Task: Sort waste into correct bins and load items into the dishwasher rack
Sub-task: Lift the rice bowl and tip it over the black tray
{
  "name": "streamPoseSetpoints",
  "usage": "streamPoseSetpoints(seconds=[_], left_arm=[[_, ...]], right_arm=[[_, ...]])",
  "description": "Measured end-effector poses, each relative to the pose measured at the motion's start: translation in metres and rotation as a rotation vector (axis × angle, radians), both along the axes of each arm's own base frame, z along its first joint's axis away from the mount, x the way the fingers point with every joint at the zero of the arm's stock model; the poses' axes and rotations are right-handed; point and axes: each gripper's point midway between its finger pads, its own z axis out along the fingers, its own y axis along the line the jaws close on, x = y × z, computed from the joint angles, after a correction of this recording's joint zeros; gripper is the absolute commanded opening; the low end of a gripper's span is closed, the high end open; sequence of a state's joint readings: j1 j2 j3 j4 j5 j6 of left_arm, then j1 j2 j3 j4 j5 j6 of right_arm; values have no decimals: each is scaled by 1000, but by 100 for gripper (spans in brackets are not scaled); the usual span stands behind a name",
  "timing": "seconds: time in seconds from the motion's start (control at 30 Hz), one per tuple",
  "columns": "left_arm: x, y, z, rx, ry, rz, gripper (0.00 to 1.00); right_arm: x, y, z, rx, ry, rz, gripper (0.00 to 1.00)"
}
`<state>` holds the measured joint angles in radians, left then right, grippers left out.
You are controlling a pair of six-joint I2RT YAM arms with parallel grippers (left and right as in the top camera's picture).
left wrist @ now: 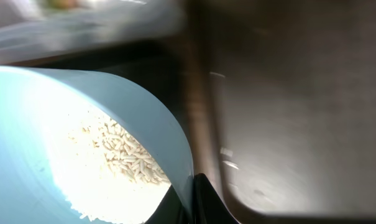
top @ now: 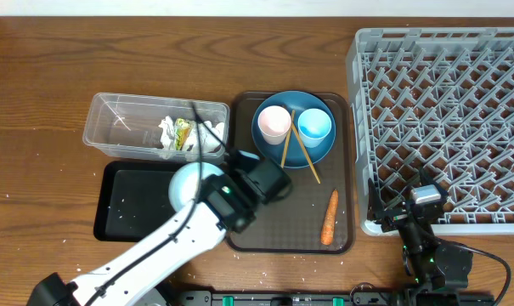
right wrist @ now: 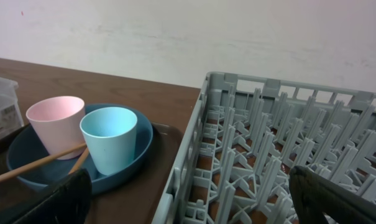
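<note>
On the wooden table [top: 36, 85], tissues [top: 167, 132] and wrapper [top: 184, 134] sit in the clear tub [top: 112, 119], the left gripper [left wrist: 197, 202] clamps the rice bowl [top: 187, 185], the right gripper [right wrist: 203, 199] gapes idle, and carrot [top: 330, 218], plate [top: 318, 155], cups [top: 314, 125] and chopsticks [top: 306, 161] await sorting, nothing in the rack [top: 443, 102] yet.

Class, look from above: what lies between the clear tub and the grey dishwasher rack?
The brown tray, bearing the blue plate with the pink cup and light blue cup, as the overhead view shows.

- Overhead view: bright, even light from above. The brown wooden table [top: 36, 85] shows only soft, short shadows, and the clear plastic rectangular tub [top: 112, 127] carries faint glare.
- Left wrist view: the pale blue bowl [left wrist: 63, 99] is washed out around the loose white rice grains [left wrist: 128, 155]. The large brown serving tray [left wrist: 287, 124] behind is smeared and out of focus, with small glints.
- Right wrist view: softly lit. The large grey plastic rack [right wrist: 268, 137] is sharp, and both lower corners are dark and blurred.
</note>
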<state>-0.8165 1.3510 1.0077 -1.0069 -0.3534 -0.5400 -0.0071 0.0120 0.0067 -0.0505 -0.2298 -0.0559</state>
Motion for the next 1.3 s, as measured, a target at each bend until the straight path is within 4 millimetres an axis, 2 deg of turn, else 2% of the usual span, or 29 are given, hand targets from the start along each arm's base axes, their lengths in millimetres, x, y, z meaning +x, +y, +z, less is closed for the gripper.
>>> streamPoseSetpoints(seconds=[0.2,0.5,0.67,0.83,1.1,1.3], left_arm=[[17,35,4,39,-36,145,6],[25,75,-7,-68,97,282,6],[24,75,-12,-242,195,262,6],[23,81,-3,-444,236,260,6],[29,81,20,-780,202,187,6],[27,89,25,-1019,135,179,6]], right_arm=[[0,0,0,0,0,0,99],[0,0,0,0,0,0,99],[0,0,0,0,0,0,99],[0,0,0,0,0,0,99],[0,0,0,0,0,0,99],[0,0,0,0,0,0,99]])
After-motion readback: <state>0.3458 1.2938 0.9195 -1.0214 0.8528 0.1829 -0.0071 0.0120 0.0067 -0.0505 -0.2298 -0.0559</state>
